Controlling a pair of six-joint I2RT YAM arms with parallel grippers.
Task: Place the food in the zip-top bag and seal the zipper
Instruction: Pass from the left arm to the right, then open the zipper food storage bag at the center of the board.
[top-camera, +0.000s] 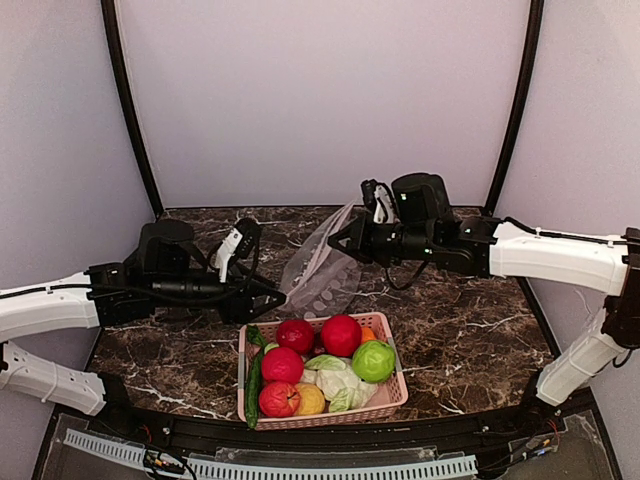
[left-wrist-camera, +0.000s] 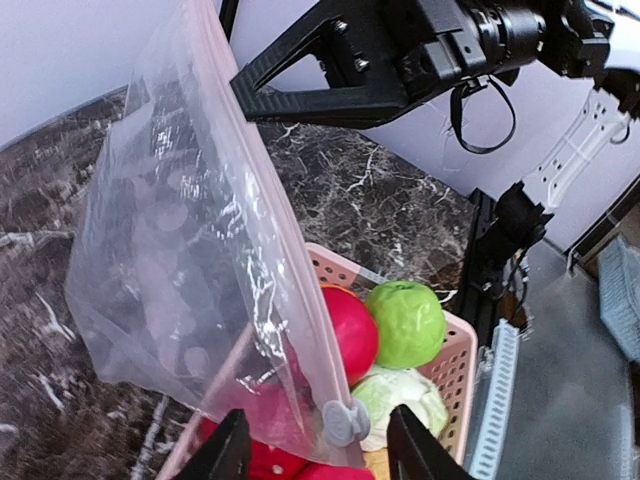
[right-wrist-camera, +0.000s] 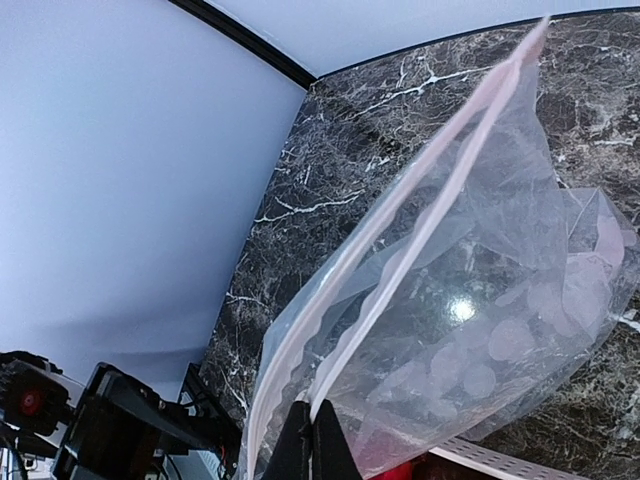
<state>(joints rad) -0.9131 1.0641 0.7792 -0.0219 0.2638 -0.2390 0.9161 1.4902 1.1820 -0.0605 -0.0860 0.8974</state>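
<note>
No legible text, label, brand, number or sign was found; oval prints on the zip-top bag (right-wrist-camera: 480, 350) carried no characters.

I have my left arm (top-camera: 50, 305), white with black joints, reaching in low from its side with the wrist level. The left gripper (top-camera: 268, 299) at its tip has its black fingers (left-wrist-camera: 228, 450) spread wide apart. My right arm (top-camera: 550, 255) stretches across higher, forearm near horizontal. The right gripper (top-camera: 343, 240) points toward the left one, jaws pinched tight on the edge of the clear floppy plastic zip-top bag (right-wrist-camera: 480, 300)
</note>
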